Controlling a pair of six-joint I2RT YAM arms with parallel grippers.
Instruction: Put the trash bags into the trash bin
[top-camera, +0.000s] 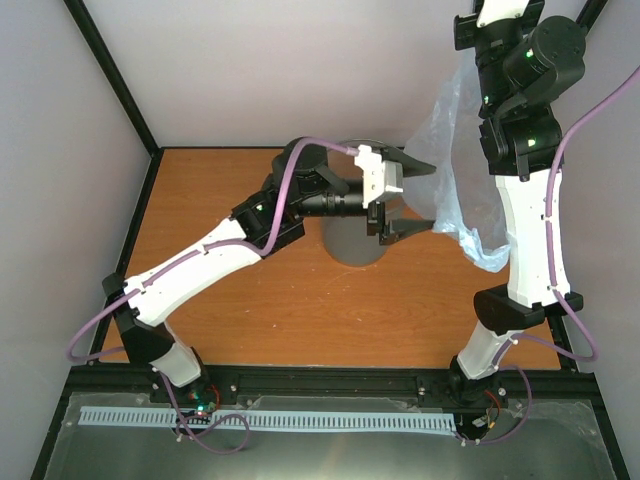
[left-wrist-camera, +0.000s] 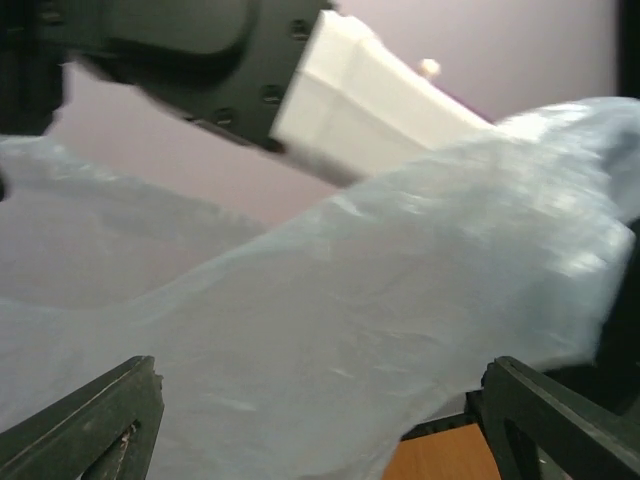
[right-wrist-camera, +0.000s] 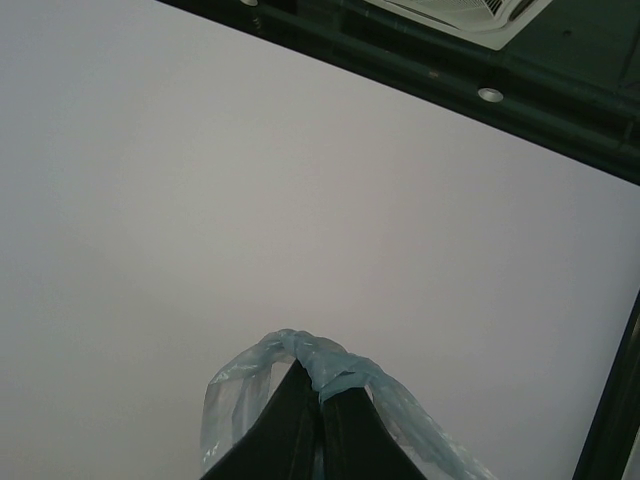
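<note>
Wooden table (top-camera: 300, 310), grey walls. Trash bag (top-camera: 452, 150) clamped at knot by right gripper (right-wrist-camera: 318, 385), upper right. Left gripper (top-camera: 425, 197) jaws spread wide, centre frame, nothing held. Bag to be gripped low, then lowered into trash bin (top-camera: 352, 252) below.

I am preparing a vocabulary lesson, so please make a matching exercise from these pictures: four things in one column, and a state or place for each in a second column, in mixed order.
Things
1. left black two-finger gripper
2. right black two-finger gripper
3. translucent pale blue plastic trash bag
4. round grey plastic trash bin

States or places
A. stands on the orange wooden table, partly under an arm
B. wide open
C. hangs in the air
D. closed on bunched plastic

Pairs: 1-B, 2-D, 3-C, 4-A
</note>
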